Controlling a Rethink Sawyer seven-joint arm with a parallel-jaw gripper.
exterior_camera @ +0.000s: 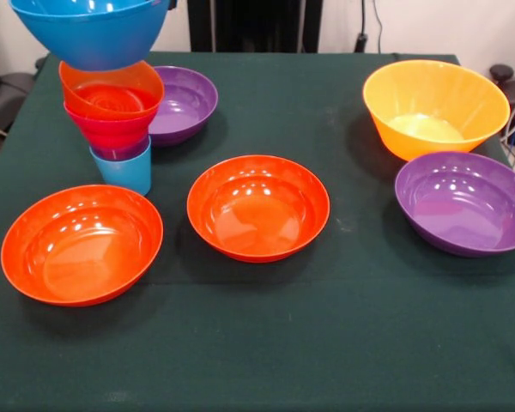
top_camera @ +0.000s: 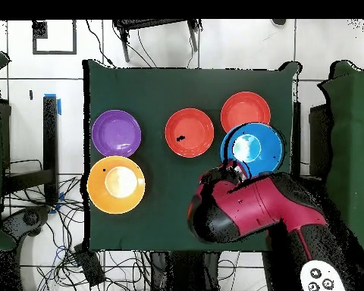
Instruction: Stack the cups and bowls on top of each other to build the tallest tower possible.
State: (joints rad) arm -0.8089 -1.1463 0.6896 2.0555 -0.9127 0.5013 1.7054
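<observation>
On the left part of the green tabletop point(exterior_camera: 266, 343) in the front view, the tower point(exterior_camera: 120, 129) stands: a light blue cup point(exterior_camera: 124, 172) at the bottom, a purple cup point(exterior_camera: 124, 153) nested in it with only its rim showing, then a small pink bowl point(exterior_camera: 110, 129) and a small orange bowl point(exterior_camera: 112, 90). A medium blue bowl point(exterior_camera: 90, 34) sits above the orange one at the top edge of the view, and whether it touches the stack cannot be told. From overhead the blue bowl covers the tower, and the red and black arm point(top_camera: 249, 208) reaches up to its rim. The gripper itself can be seen there, closed at the rim. Just behind the tower lies a wide purple bowl point(exterior_camera: 189, 103). In front of it sits one orange-red bowl point(exterior_camera: 81, 245), with a second orange-red bowl point(exterior_camera: 257, 206) near the centre. Well apart on the right stand the large yellow-orange bowl point(exterior_camera: 433, 107) and, just in front of it, another purple bowl point(exterior_camera: 463, 203). All loose bowls sit upright and empty.
</observation>
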